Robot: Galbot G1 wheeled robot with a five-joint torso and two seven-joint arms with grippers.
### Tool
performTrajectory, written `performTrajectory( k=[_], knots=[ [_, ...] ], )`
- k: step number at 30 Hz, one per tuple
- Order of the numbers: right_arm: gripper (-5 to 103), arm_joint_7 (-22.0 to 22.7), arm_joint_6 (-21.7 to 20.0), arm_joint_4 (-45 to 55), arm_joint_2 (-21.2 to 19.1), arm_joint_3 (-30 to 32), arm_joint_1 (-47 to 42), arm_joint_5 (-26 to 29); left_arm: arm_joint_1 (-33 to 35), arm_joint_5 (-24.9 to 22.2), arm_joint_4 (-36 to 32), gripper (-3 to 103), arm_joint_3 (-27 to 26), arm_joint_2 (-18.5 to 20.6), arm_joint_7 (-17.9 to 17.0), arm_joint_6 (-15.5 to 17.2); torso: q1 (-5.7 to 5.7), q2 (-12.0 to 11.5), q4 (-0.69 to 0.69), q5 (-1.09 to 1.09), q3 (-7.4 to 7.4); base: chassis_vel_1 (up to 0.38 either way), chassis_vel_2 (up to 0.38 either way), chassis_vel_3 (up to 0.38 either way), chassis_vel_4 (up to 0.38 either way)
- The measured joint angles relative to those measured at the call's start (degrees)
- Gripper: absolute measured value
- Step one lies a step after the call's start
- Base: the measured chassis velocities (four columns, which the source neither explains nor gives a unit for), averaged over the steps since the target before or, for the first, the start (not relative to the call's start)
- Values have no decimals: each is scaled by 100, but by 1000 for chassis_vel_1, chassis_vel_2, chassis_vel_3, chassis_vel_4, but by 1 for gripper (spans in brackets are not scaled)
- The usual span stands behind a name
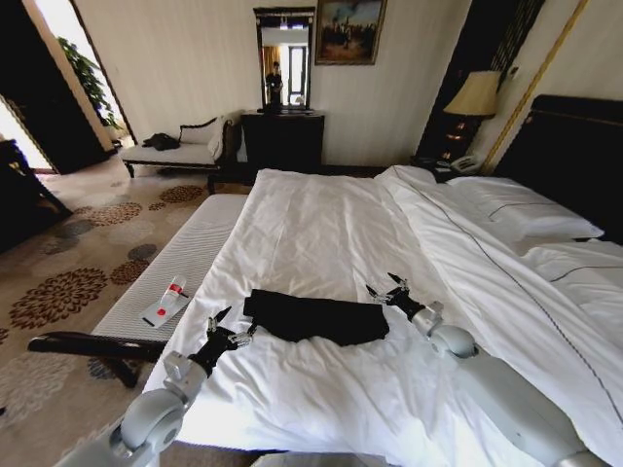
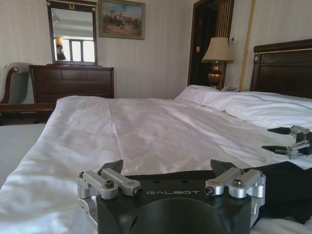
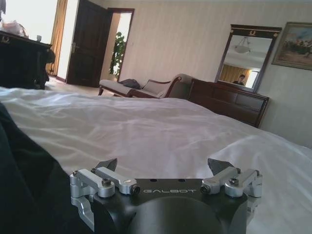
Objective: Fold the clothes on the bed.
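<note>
Black T-shirt [image 1: 316, 317], folded into a strip, lying on the white duvet near the bed's [image 1: 321, 233] foot edge — flanked by left gripper [image 1: 232, 329] and right gripper [image 1: 387, 288], fingers spread wide, empty, arms low over the duvet.

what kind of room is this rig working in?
Likely a hotel bedroom: a large bed with white duvet and dark headboard, a bedside lamp, and a dresser under a mirror. A black T-shirt lies on the duvet between the left gripper and right gripper, both open.
</note>
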Motion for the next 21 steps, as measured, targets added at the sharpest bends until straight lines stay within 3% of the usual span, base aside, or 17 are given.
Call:
performTrajectory(
  k=[10,21],
  knots=[
    [100,-219,584,-597,96,-377,304,-1166,475,-87,-440,100,-274,63,-6,37,0,0,3,-1,0,0,0,0,0],
    [100,-253,665,440,-188,70,-640,-1685,175,-322,-448,100,-209,58,-34,98,0,0,2,-2,0,0,0,0,0]
  ],
)
